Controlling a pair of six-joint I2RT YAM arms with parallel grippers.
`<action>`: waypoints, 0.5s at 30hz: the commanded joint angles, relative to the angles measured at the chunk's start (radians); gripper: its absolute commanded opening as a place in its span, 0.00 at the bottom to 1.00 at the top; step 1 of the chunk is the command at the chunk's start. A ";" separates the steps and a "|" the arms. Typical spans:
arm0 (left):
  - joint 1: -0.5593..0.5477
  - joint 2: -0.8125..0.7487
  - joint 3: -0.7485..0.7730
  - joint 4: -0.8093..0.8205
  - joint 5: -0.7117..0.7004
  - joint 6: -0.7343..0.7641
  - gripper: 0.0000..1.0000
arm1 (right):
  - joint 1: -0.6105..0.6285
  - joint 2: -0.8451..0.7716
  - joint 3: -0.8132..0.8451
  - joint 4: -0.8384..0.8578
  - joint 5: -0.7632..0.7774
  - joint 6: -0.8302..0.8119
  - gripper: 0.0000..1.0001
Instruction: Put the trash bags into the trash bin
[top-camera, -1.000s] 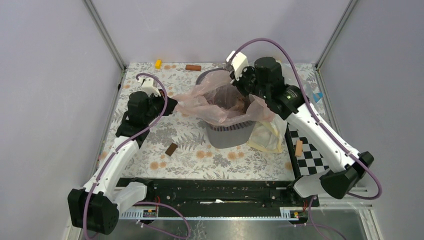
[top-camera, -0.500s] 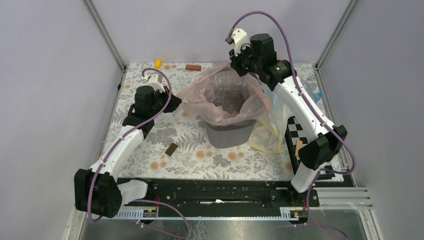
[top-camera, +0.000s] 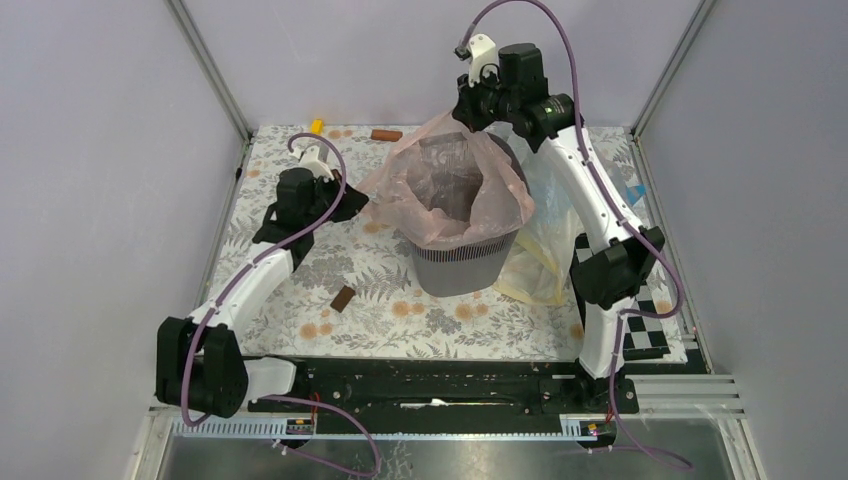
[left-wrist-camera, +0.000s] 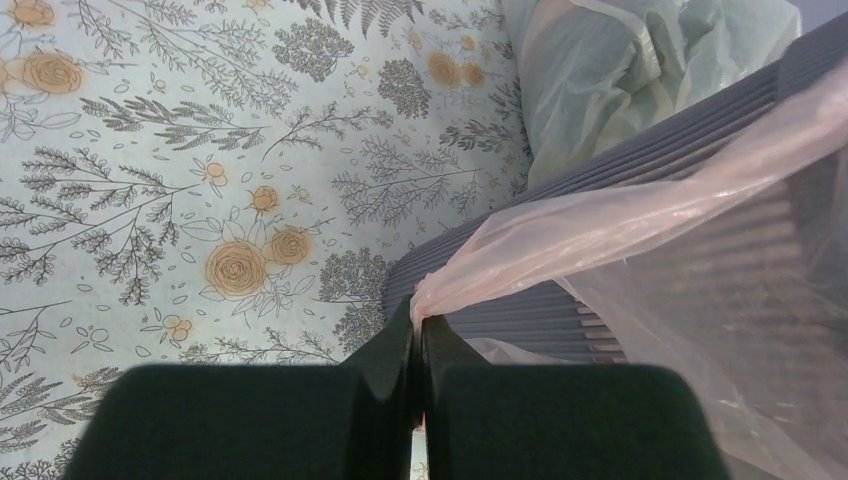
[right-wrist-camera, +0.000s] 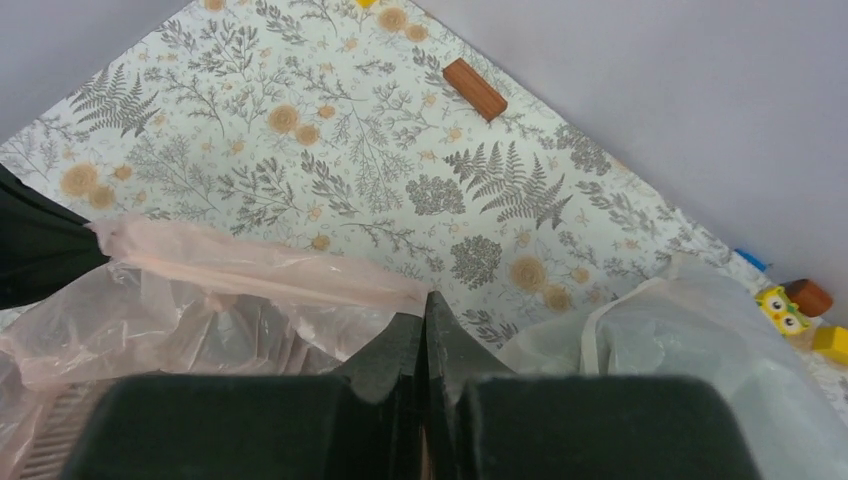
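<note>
Pale grey walls closed the table in on three sides, and a cloth printed with grey ferns and orange flowers (top-camera: 300, 260) covered it. Near the middle stood the dark grey plastic mesh bin (top-camera: 462, 268) with its solid rim. The thin, crinkly, pale pink film bag (top-camera: 470, 195) lay opened over its mouth, the belly sagging down inside and the edges spilling over the near and right rim.

The left gripper (top-camera: 352, 207) was pinched fully together on a drawn-out corner of the pink film. It sat off to the left of the bin at about rim height, so a taut strip ran from its fingers to the bin wall. The right gripper (top-camera: 468, 112) was likewise closed tight on the film, at the far side and raised above the rim, holding that edge up like a tent. So the bag's mouth was stretched from the left across to the far side, with the bin below and between the two grippers.

To my eye the far edge needed to come down outside the far rim, and the right arm looked the one placed to do it.

A bigger clear bag with a cream-yellow band (top-camera: 540, 265) slumped against the bin's right side, and it might snag. A brown block (top-camera: 386, 135) and a yellow one (top-camera: 316, 127) lay by the far wall, well apart from the work.
</note>
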 joint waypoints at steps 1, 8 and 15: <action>-0.001 0.034 0.045 0.061 0.000 -0.027 0.00 | -0.025 0.072 0.107 -0.064 -0.040 0.077 0.06; -0.018 0.081 0.033 0.066 0.017 -0.047 0.00 | -0.081 0.139 0.157 -0.114 -0.076 0.162 0.09; -0.095 0.097 -0.007 0.100 -0.003 -0.057 0.00 | -0.149 0.117 0.154 -0.201 -0.092 0.209 0.25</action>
